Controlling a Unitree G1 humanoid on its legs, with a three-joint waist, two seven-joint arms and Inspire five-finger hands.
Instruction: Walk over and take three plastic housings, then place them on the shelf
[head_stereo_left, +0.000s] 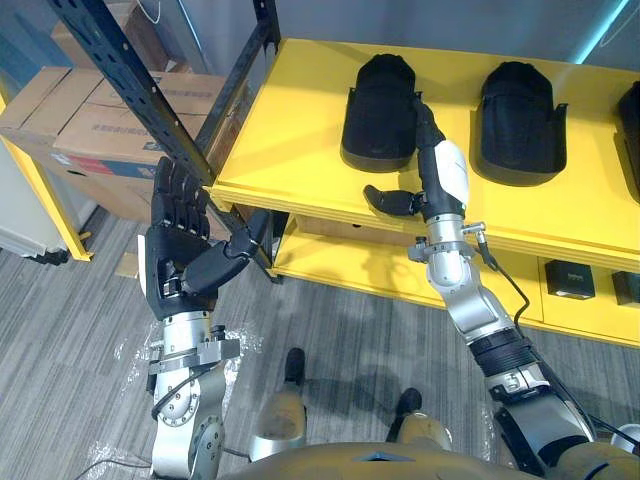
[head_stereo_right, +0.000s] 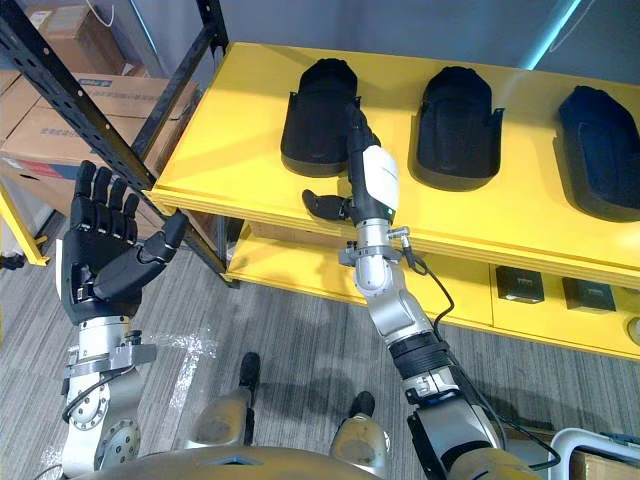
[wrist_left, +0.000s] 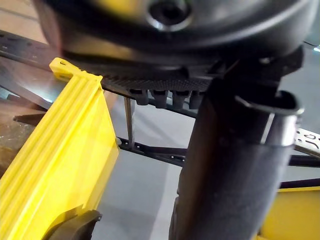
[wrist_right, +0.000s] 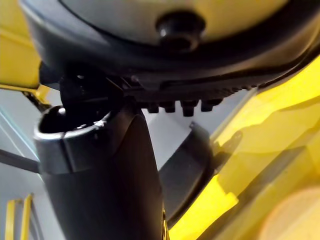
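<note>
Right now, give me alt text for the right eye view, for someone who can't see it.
On the yellow shelf lie the left housing, middle housing and right housing, all black. The right hand reaches onto the shelf beside the left housing, fingers straight, holding nothing. The left hand is raised open, off the shelf's left end.

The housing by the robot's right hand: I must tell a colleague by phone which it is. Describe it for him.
Find the yellow shelf, top board, where black plastic housings lie in a row. Take the leftmost housing, nearest the dark rack upright. Unlike the middle housing, it has the right hand stretched open along its side.
</note>
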